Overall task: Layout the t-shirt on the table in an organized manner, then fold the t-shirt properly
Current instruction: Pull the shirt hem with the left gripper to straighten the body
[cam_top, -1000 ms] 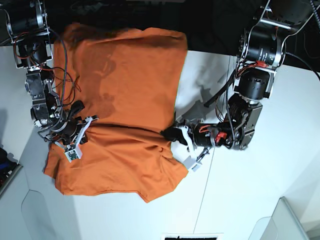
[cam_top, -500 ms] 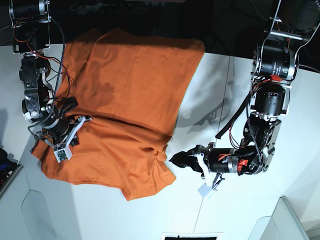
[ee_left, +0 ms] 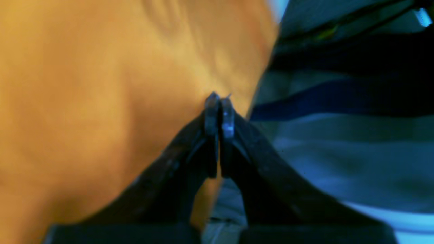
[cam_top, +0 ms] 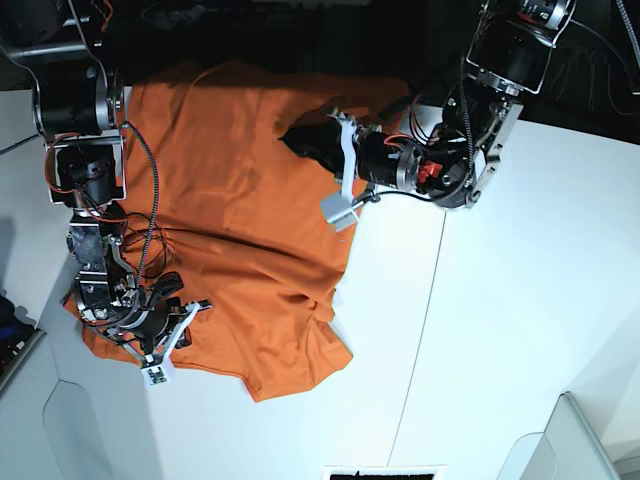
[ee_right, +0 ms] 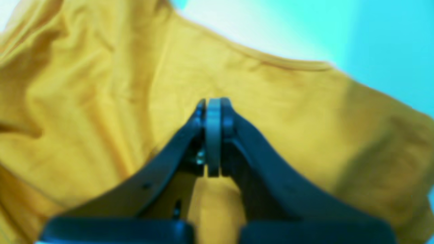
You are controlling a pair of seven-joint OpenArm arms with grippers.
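The t-shirt (cam_top: 245, 240) is spread over the left part of the white surface (cam_top: 520, 300) in the base view, with its upper edge reaching the dark far border and its lower corner pointing toward the near side. The cloth is not flat: several creases run across its lower half, and a raised fold is seen near the upper right edge. The left gripper (cam_top: 305, 145) is placed at this upper right part of the shirt; in its wrist view the jaws of the left gripper (ee_left: 218, 112) are pressed together and the orange fabric lies well below the tips, but it cannot be told whether a piece of cloth is pinched between them. The right gripper (cam_top: 170, 325) is found at the lower left edge of the shirt. In its wrist view the jaws of the right gripper (ee_right: 213, 115) are also fully closed, above wrinkled fabric, and a grasp cannot be confirmed. A thin dark seam (cam_top: 425, 330) is seen across the surface right of the shirt.
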